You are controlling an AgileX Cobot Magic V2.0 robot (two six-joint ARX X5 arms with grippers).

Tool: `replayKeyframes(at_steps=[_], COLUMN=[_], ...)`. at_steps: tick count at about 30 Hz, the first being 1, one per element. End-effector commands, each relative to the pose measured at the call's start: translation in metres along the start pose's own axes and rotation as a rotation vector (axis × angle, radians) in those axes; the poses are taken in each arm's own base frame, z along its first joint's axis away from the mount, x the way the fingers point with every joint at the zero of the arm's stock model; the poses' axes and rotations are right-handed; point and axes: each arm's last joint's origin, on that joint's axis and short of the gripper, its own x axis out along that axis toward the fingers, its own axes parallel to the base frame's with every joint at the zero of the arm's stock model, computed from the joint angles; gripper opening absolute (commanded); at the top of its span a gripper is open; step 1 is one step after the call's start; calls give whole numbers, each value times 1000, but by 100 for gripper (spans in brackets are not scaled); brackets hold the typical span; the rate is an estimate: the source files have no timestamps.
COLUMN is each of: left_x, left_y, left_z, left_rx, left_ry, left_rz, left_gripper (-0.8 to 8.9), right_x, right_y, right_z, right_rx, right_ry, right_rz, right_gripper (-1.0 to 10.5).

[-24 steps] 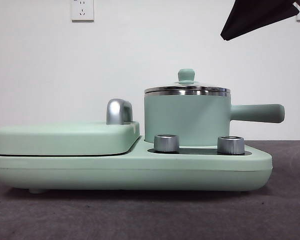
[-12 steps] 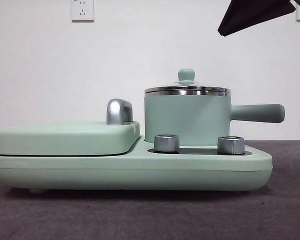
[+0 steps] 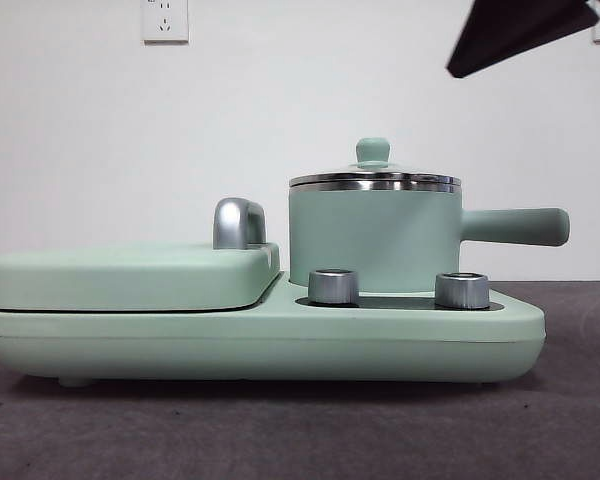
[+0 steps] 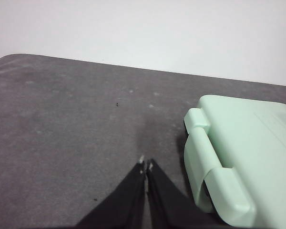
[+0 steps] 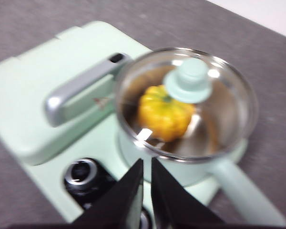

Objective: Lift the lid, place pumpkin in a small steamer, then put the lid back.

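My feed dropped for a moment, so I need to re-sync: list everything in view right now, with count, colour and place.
pot: 1, mint green, on the cooker's right half, handle pointing right
lid: 1, clear glass, green knob, on the pot
pumpkin: 1, yellow-orange, inside the pot under the lid
cooker base: 1, mint green, on the grey table
flat cover: 1, mint green, chrome handle, cooker's left half
knobs: 2, silver, cooker front
wall sockets: 2, white, wall
left pincer: black, shut, over the table beside the cooker
right pincer: black, shut, above the pot

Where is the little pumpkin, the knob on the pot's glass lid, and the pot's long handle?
pumpkin (image 5: 164, 114): right wrist view, on its yellow ribbed body, seen through the lid.
lid knob (image 3: 372, 152): front view, on the knob's mint-green top.
pot handle (image 3: 515, 226): front view, midway along the handle.
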Motion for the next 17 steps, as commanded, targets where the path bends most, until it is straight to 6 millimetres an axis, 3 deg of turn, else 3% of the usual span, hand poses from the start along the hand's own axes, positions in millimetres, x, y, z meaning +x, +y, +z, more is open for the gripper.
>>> replayKeyframes(at_steps=[1, 9, 17], left_x=[2, 2, 2], left_y=[1, 1, 1], left_z=[-6, -6, -6], left_rx=[9, 9, 9], left_ry=[8, 7, 7], left_rz=[3, 4, 4], left_gripper=[7, 7, 7], right_x=[-9, -36, -57], right_y=[-6, -22, -30], right_z=[-4, -42, -88], right_rx=[-7, 33, 84], right_ry=[-52, -236, -289], right_rz=[-49, -208, -389], right_gripper=[24, 24, 24])
